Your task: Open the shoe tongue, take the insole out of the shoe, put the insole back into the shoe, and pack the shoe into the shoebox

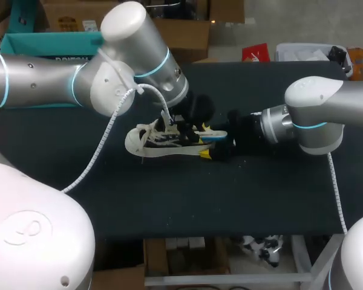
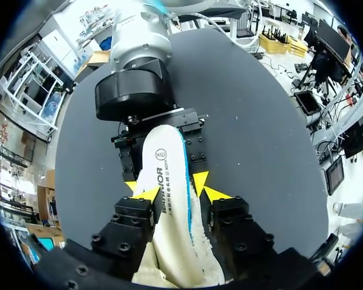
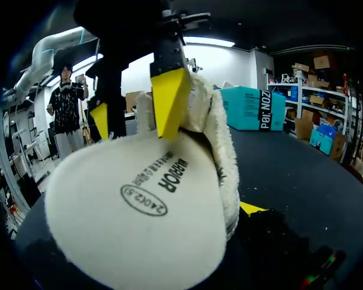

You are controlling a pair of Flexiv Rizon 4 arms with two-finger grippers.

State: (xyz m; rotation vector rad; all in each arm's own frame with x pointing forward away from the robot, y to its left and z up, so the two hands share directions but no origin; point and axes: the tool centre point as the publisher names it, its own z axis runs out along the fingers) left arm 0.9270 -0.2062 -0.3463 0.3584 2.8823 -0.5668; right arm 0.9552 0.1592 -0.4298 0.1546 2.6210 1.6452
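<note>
The insole (image 3: 139,211) has a matt, off-white face with a fine grain and black print. Thick, fluffy fleece (image 3: 224,151) lines the shoe. The shoe (image 1: 160,140) upper and laces look like cream cloth. The tabletop (image 1: 169,199) is matt black and felt-like. The left arm (image 1: 42,78) and right arm (image 1: 327,115) have smooth, satin silver housings. The left end effector (image 2: 180,193) and right end effector (image 2: 165,182) have matt black, bolted bodies. The cable (image 1: 97,157) is a ribbed white plastic spiral.

Left end effector (image 2: 181,193), right end effector (image 2: 165,183), close together
</note>
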